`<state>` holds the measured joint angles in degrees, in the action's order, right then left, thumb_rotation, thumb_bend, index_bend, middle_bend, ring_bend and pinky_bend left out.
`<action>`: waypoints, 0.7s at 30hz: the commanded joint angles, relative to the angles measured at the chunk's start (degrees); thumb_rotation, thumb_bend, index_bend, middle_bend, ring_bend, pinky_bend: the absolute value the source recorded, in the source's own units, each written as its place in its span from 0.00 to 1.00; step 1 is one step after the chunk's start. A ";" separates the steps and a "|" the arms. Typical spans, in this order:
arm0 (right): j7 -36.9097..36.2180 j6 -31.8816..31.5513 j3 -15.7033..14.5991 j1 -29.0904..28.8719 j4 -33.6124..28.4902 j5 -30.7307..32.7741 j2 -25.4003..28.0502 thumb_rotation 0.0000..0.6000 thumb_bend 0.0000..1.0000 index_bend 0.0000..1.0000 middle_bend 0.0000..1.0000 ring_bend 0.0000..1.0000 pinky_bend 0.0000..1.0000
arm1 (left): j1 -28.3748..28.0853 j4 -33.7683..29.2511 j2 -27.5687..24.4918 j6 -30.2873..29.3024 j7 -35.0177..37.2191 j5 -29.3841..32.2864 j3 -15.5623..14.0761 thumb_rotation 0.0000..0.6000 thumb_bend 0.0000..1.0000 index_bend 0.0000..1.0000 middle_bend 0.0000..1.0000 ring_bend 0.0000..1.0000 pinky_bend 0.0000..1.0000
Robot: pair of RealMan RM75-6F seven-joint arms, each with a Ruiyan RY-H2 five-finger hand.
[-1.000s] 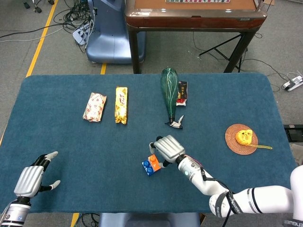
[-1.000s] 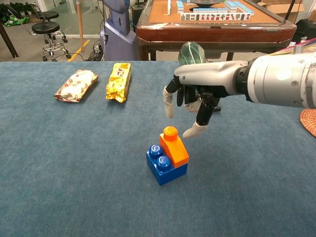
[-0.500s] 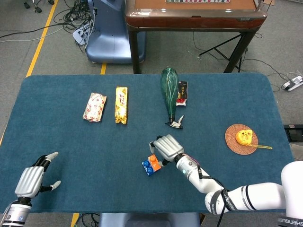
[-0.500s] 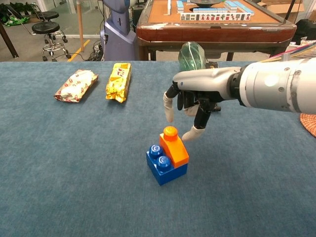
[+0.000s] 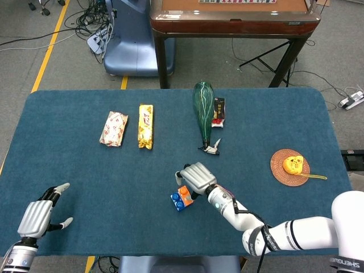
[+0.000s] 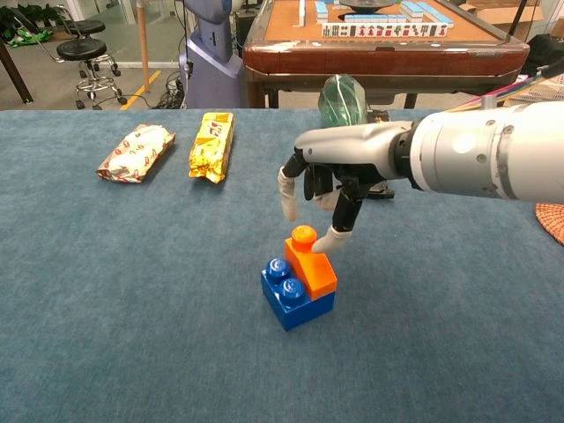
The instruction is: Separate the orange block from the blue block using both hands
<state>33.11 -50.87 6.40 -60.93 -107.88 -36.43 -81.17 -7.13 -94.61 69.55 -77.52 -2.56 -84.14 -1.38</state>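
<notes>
While the orange block [image 6: 310,262] sits locked on the blue block [image 6: 297,299] mid-desk, my right hand [image 6: 322,181] hovers open-fingered; left hand [image 5: 38,216] idles open, near corner.

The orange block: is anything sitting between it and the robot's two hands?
Nothing visible. The right hand hovers just above the orange block, one fingertip beside its stud. The left hand rests far off at the table's corner, with only bare cloth between it and the blue block.
</notes>
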 commanded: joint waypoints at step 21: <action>-0.90 0.71 -1.24 -2.73 1.22 2.41 -1.09 1.00 0.21 0.48 1.00 1.00 1.00 | 0.41 1.04 0.47 0.10 0.76 -0.02 -0.40 1.00 0.20 0.16 0.19 0.14 0.35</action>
<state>32.21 -50.16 5.21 -63.60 -106.70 -34.09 -82.22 -6.72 -93.56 70.02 -77.43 -1.80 -84.16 -1.78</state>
